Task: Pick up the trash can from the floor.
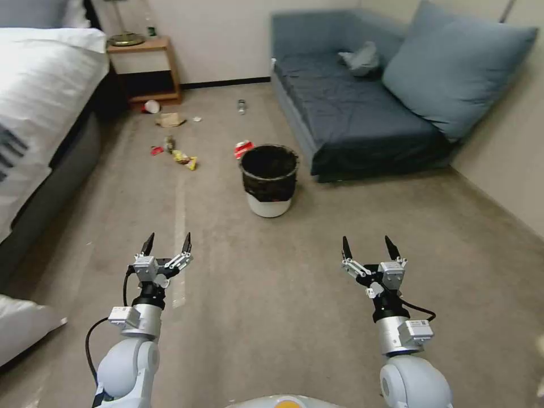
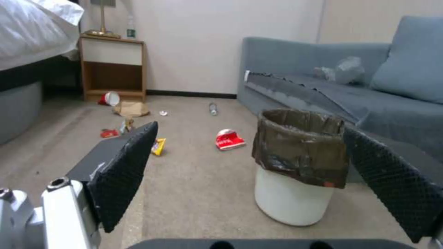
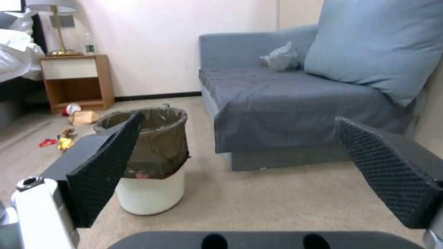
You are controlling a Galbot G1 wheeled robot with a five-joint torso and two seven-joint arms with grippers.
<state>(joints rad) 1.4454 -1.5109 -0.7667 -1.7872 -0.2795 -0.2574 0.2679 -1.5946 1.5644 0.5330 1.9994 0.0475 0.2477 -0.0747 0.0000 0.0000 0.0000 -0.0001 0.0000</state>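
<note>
Right gripper: fingers spread wide apart, nothing between them, held above the floor.
Trash can: upright on the carpet ahead of the gripper, partly behind one finger; white body, black bag folded over the rim.
Sofa: blue-grey, beyond the gap between the fingers, just beside the can, with a large cushion and a crumpled grey wad on its seat.
Nightstand: wooden, far beyond the can, a lamp on top.
Litter: scattered on the carpet between can and nightstand.
</note>
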